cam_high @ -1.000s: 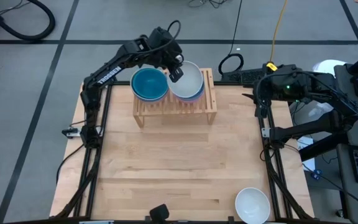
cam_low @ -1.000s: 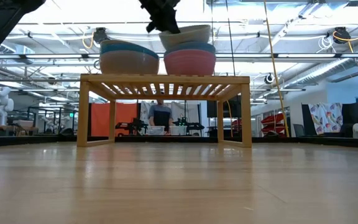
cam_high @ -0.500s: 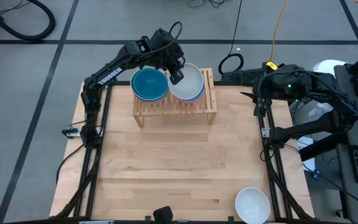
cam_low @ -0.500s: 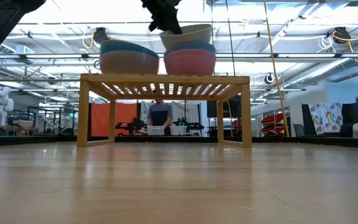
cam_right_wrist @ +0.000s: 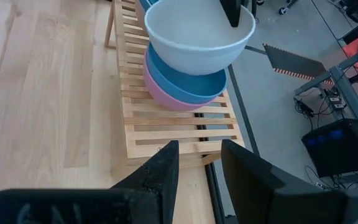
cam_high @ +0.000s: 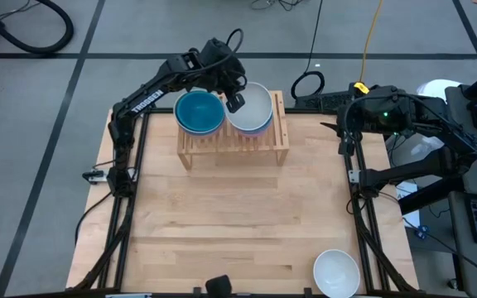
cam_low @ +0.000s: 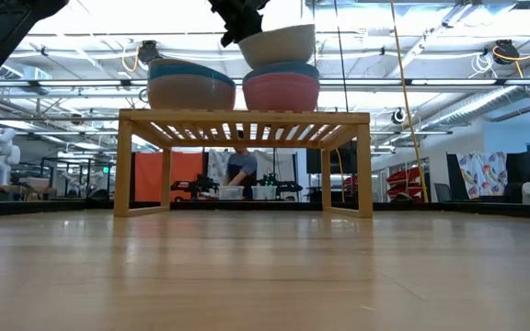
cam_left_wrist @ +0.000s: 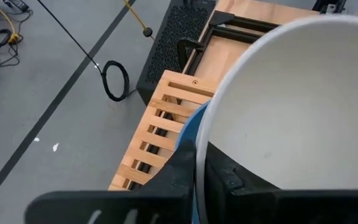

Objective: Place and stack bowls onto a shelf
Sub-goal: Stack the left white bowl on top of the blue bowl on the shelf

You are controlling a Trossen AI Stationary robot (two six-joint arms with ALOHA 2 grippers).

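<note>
The word "TROSSEN" runs in white along the left arm [cam_high: 145,101].

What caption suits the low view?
Left gripper holds a white bowl by its rim above the blue-on-pink stack on the shelf.

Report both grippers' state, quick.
Left gripper: jaws closed on the rim of the white bowl above the shelf.
Right gripper: open, empty.

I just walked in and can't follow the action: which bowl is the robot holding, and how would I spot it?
Find the low wooden shelf at the table's far edge; two bowl stacks sit on it. Over the stack with the pink bowl and a blue bowl hangs a white bowl, pinched at its rim by the left gripper. Only this one is lifted and tilted, not nested.
</note>
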